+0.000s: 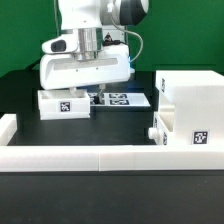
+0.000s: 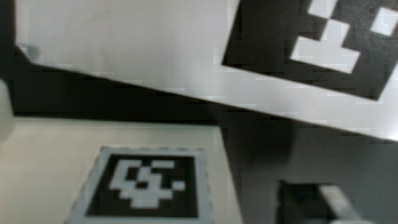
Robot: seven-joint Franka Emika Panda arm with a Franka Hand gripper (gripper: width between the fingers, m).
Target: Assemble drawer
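My gripper (image 1: 86, 92) hangs low over the right end of a small white drawer tray (image 1: 64, 103) that lies on the black table with a square tag on its front. In the wrist view the tray's tagged back side fills the lower left. One dark finger (image 2: 331, 202) shows beside the tray's edge, apart from it; the other finger is out of view. The jaws look open, with nothing held. The large boxy drawer shell (image 1: 196, 105) stands at the exterior view's right. A second small knobbed tray (image 1: 160, 128) sits against its front.
The marker board (image 1: 119, 98) lies flat just behind the tray and shows large in the wrist view (image 2: 311, 40). A low white border wall (image 1: 90, 157) runs along the front and up the exterior view's left side.
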